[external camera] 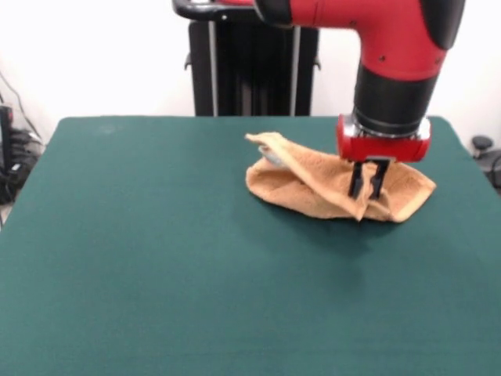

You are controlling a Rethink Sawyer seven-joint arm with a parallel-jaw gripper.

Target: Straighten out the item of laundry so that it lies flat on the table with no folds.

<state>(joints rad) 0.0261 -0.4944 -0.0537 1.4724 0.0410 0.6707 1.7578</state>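
Clearly unfinished, the towel [329,184] lies crumpled and folded over itself at about two o'clock on the table [156,251]. Reaching down into its raised fold, the gripper [368,182] has its jaws narrowly parted, apparently pinching it; all flattening remains.

Bright, even light is falling from above, casting a soft shadow on the counter [156,258]; everything is looking slightly blurred.

Bare table [156,258] all round, only the rumpled towel [313,184] obstructing.
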